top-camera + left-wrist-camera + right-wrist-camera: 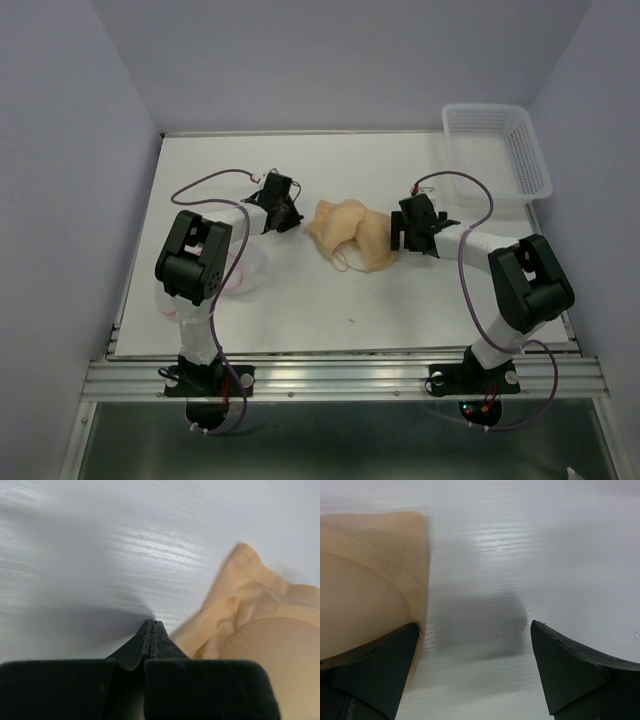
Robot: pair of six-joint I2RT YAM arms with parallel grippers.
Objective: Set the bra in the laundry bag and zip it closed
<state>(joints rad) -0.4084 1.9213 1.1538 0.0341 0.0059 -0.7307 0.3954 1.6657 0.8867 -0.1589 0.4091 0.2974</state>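
Beige bra (352, 236) on table (400, 300), outside laundry bag (248, 268)

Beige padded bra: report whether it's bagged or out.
Out. The beige padded bra lies bare on the white table, apart from the translucent mesh bag.

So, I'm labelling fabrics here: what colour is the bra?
Plain peachy beige; the bra shows best in the left wrist view.

Beige bra (352, 238) crumpled, centre; mesh laundry bag (248, 270) apart, leftward
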